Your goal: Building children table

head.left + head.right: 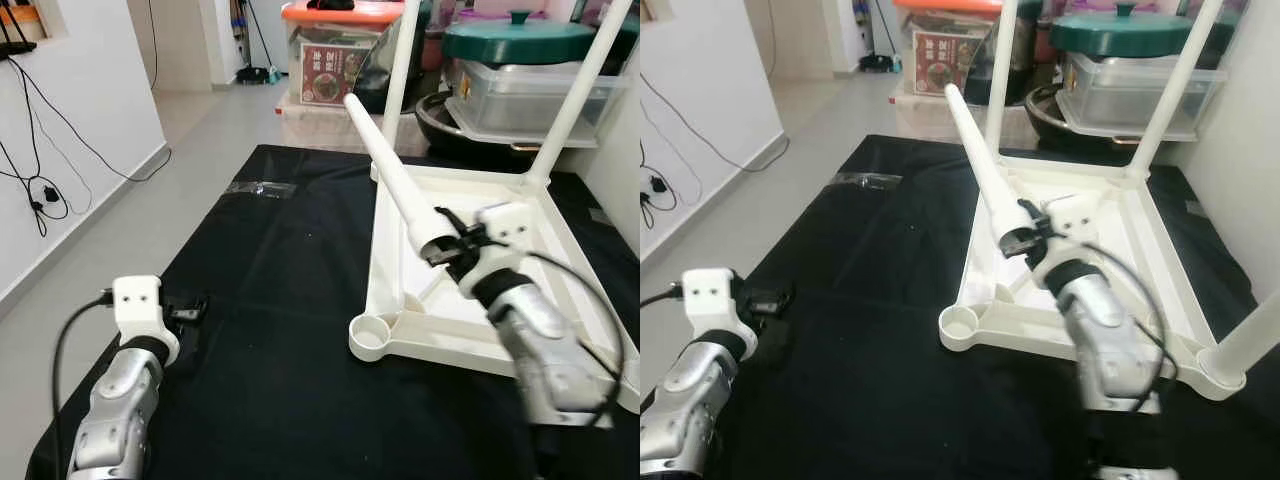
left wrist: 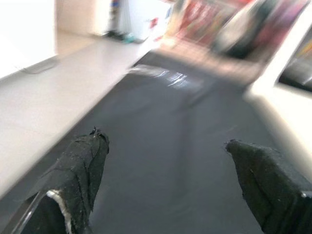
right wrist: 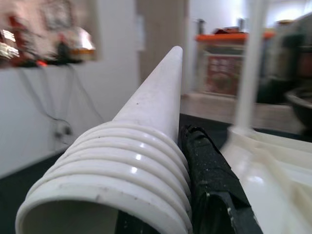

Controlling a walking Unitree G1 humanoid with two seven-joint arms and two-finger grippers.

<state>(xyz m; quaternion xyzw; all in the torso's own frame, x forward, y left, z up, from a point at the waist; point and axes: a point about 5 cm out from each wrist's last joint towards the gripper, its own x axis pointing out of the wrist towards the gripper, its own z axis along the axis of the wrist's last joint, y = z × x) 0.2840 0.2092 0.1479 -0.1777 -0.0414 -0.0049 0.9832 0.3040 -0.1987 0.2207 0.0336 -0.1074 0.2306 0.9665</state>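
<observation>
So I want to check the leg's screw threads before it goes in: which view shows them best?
The right wrist view: the table leg's ribbed threads and hollow end sit close up beside the right tool's finger. Both eye views show the whole leg, its threaded end at the right tool's fingers.

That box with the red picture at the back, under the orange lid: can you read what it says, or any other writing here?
Red printed label inside the clear box with the orange lid: it bears pale characters and a food picture, too small and blurred to read.
White table leg held in the right tool: no writing.
Upturned white table top: no writing.
</observation>
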